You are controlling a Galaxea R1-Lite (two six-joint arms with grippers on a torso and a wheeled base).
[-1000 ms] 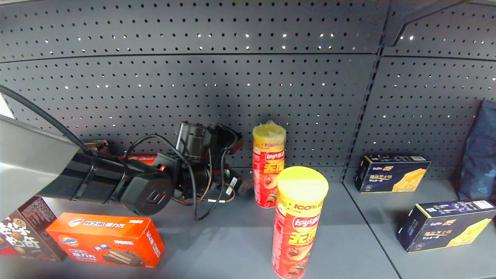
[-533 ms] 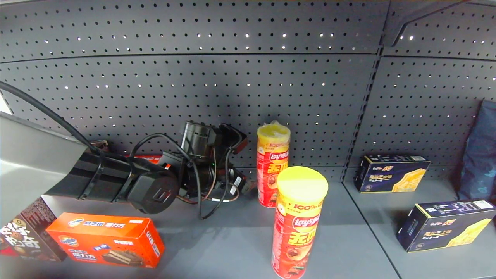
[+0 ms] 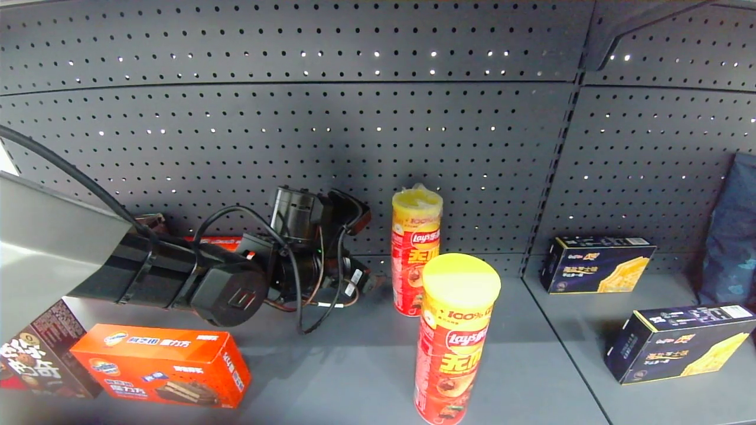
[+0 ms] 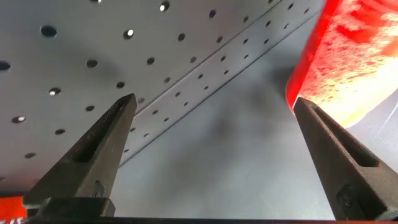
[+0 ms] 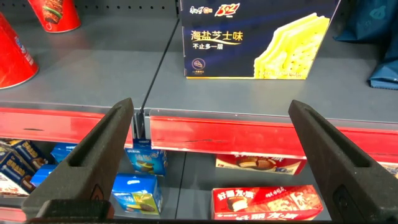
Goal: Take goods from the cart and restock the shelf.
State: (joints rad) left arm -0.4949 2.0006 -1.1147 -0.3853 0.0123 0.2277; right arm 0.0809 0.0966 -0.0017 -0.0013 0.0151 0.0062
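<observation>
Backing toward the left of the frame, the left gripper (image 4: 214, 99) gapes wide and empty — the rear chip can (image 3: 415, 251) (nudged slightly right a moment ago) stands upright at centre on the shelf (image 3: 354, 366), behind the front can (image 3: 453, 336), so that placement looks done.

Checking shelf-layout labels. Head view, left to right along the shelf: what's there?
dark box → orange box → left gripper → rear can → front can → rear navy box → front navy box. The blue bag at the far right is left out because it overlaps the front navy box.
</observation>
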